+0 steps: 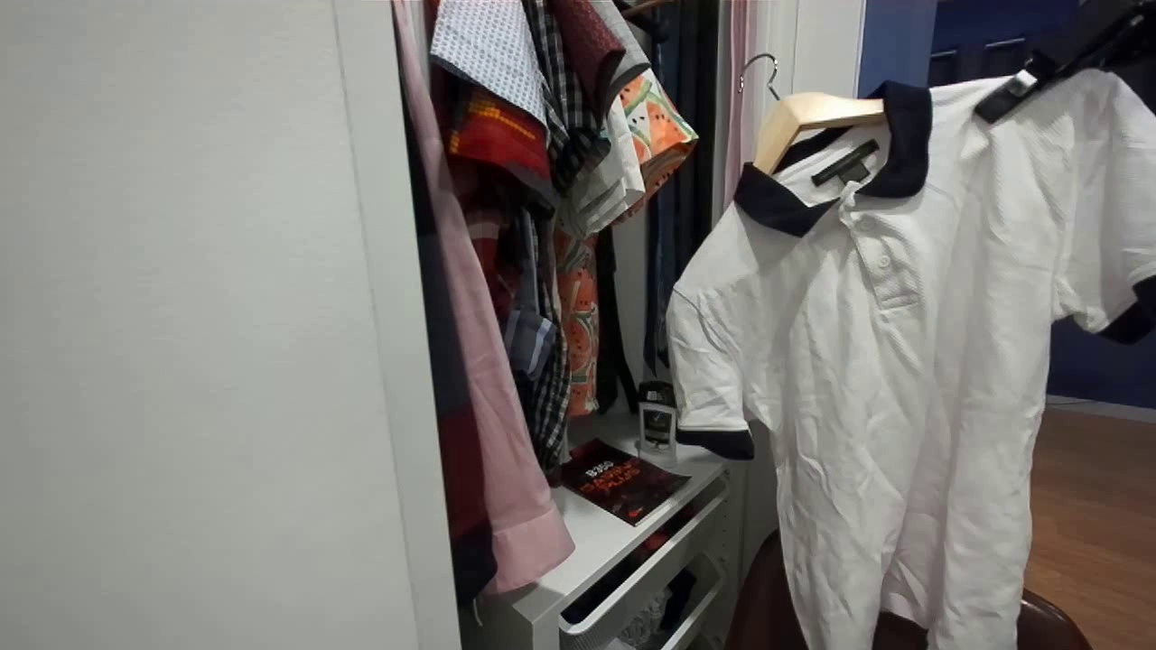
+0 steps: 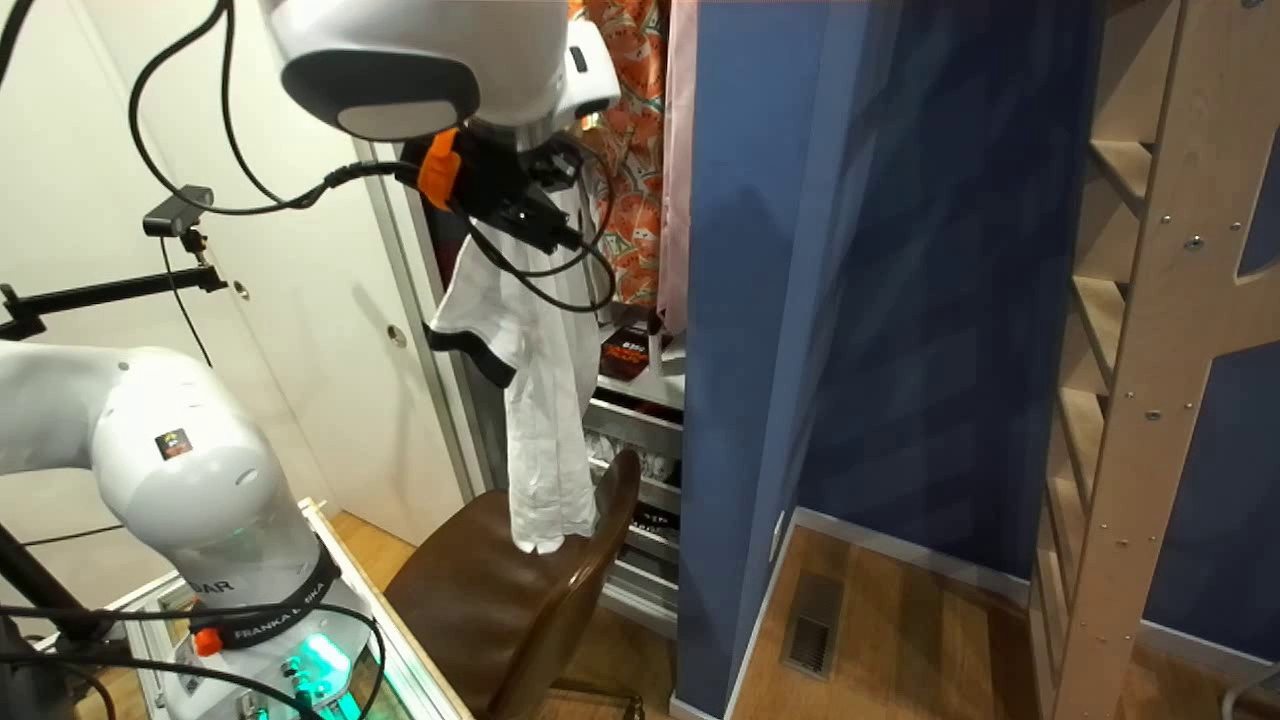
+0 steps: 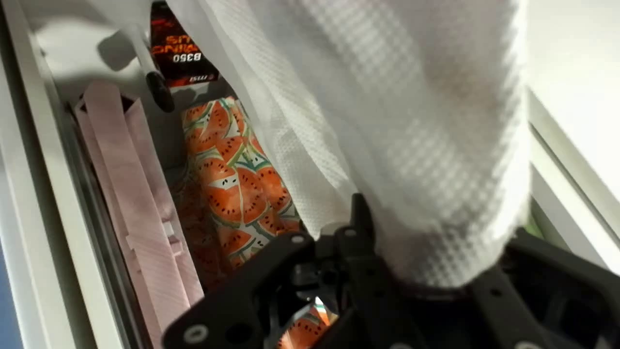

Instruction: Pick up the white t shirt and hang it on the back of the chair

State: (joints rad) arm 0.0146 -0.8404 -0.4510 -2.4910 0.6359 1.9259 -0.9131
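Note:
The white t shirt [image 1: 867, 343] hangs in the air on a light wooden hanger [image 1: 813, 113], its metal hook free. Its navy collar and sleeve trim show. My gripper [image 1: 998, 104] is shut on the shirt at one shoulder. In an exterior view the shirt [image 2: 550, 400] hangs below the gripper, with its hem over the brown chair's seat, beside the backrest [image 2: 590, 570]. I cannot tell whether the hem touches the chair. The chair's top edge also shows behind the shirt [image 1: 763, 596]. In the wrist view the shirt [image 3: 411, 145] covers one finger and much of the jaws [image 3: 411, 252].
A closet with a pink garment [image 1: 506, 451] and a watermelon-patterned garment [image 3: 242, 189] stands behind. A white drawer unit [image 1: 596, 542] bears a dark booklet [image 1: 623, 478]. A blue wall edge [image 2: 740, 350] borders the closet. A wooden ladder [image 2: 1130, 380] stands further off.

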